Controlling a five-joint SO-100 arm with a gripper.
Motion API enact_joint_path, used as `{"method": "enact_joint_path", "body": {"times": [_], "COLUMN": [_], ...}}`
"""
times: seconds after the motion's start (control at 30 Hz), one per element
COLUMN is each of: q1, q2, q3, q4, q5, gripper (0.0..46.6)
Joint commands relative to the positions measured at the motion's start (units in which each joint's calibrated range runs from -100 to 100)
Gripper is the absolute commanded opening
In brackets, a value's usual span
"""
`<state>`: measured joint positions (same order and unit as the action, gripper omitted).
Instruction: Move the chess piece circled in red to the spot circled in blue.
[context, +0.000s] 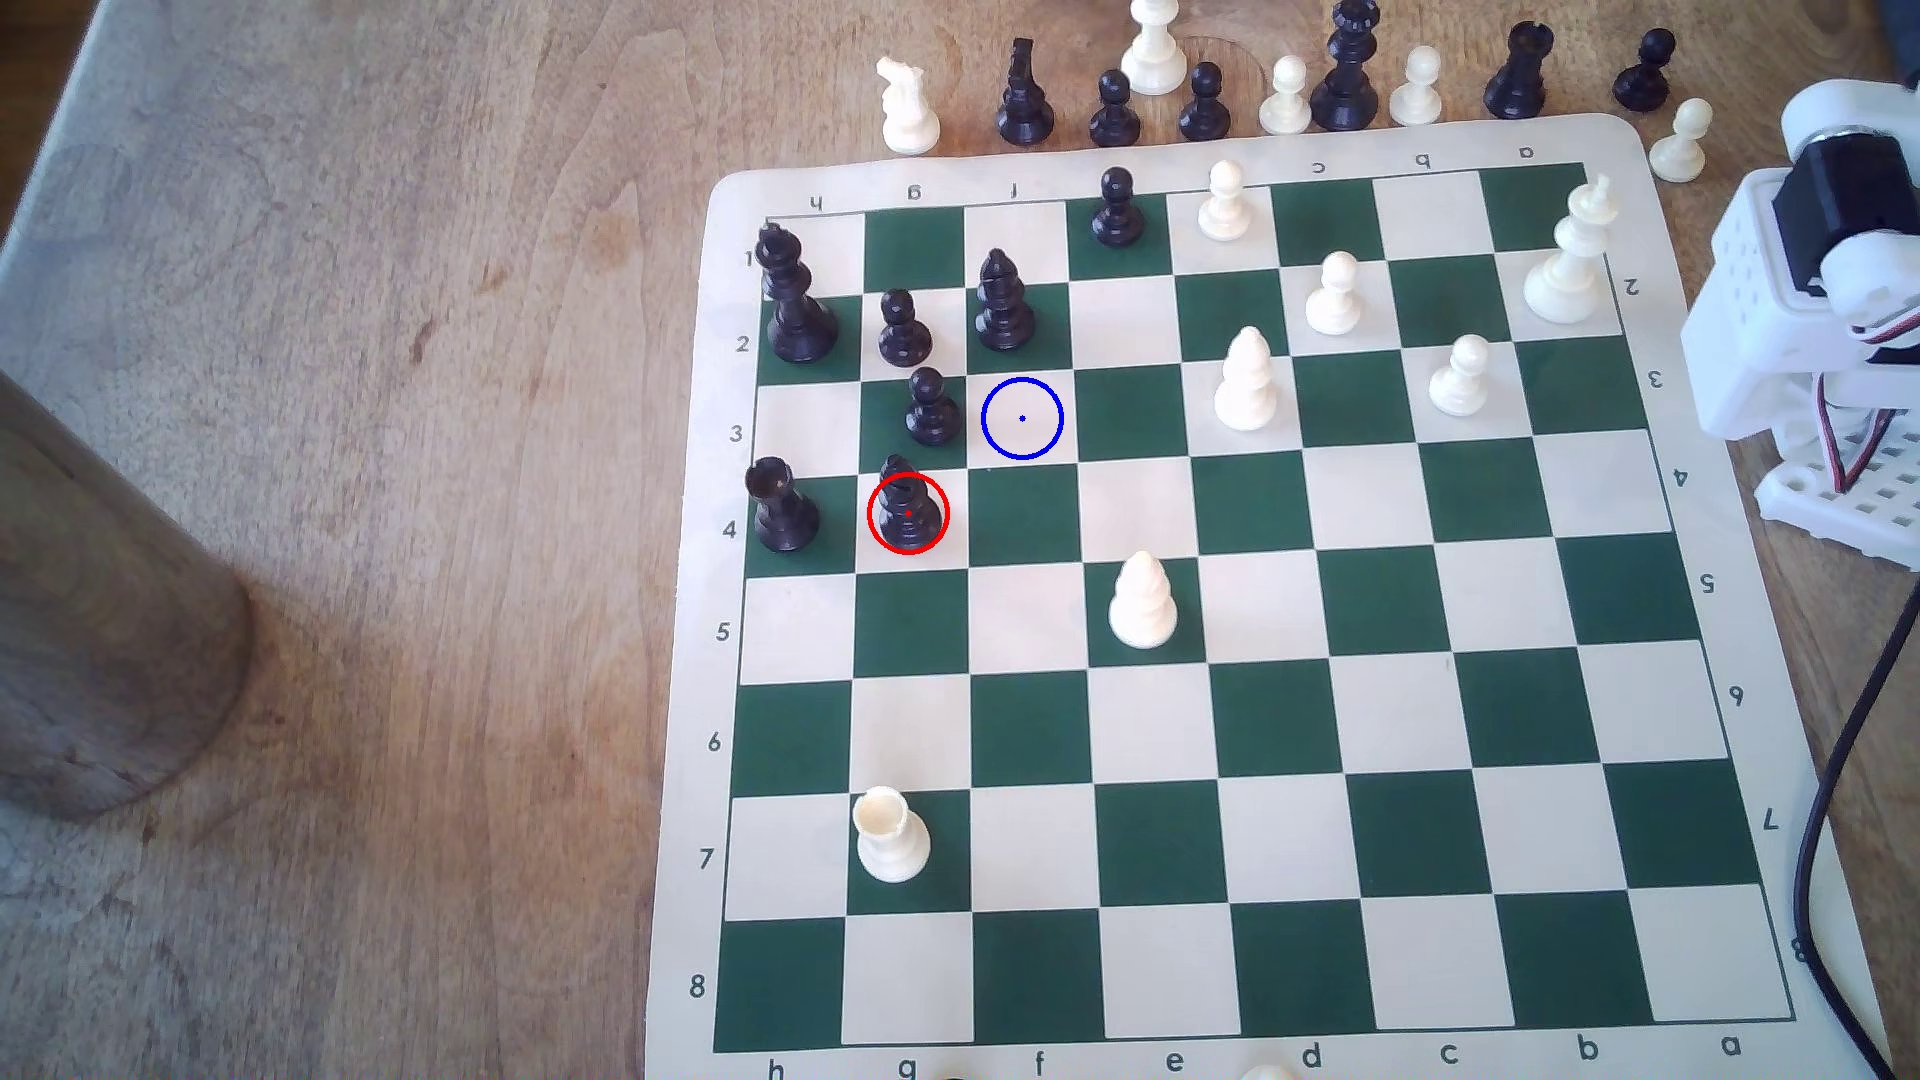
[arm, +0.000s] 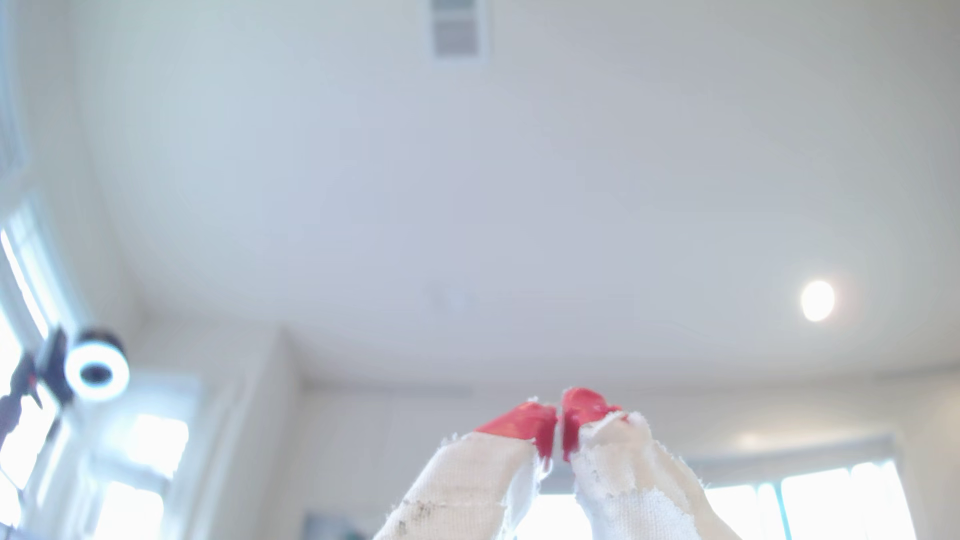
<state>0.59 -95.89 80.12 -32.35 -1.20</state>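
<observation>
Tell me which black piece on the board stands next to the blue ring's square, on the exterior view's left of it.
The black pawn on the green square directly left of the blue ring. It is short and round-headed, while the red-circled piece stands one row nearer the camera.

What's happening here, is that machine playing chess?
Sort of. A small robot arm sits at the exterior view's right edge of a chessboard, and nothing has been moved yet. Its job is to take the black bishop, ringed in red, to the empty cream square ringed in blue, diagonally next to it. The gripper points up at the ceiling, red-tipped fingers together, holding nothing.
</observation>
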Motion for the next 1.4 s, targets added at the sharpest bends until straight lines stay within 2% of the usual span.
{"method": "enact_joint_path", "body": {"times": [0.0, 0.03, 0.17, 0.43, 0.53, 0.6, 0.73, 0.83, 0.97, 1.07, 1.23, 1.37], "q1": [2.34, 3.20, 4.77, 5.16, 3.28, 0.78, -2.51, -4.15, -5.17, -6.03, -7.67, -8.22], "q2": [0.14, 0.14, 0.14, 0.73, 5.57, 8.29, 12.79, 19.66, 28.92, 35.79, 45.47, 49.21], "q3": [-9.58, -11.67, -17.29, -20.82, -23.09, -23.18, -23.64, -25.18, -31.98, -37.96, -44.03, -46.03], "q4": [25.31, 33.33, 46.68, 63.80, 72.32, 75.43, 78.13, 78.79, 80.18, 80.59, 82.96, 83.70], "q5": [-0.15, -0.15, -0.20, -0.20, 0.78, 2.39, 2.59, 1.61, -1.47, -4.35, -6.11, -7.81], "gripper": [0.2, 0.2, 0.2, 0.2, 0.2, 0.5, 1.4, 1.6, 2.1, 6.1, 7.0, 9.9]}}
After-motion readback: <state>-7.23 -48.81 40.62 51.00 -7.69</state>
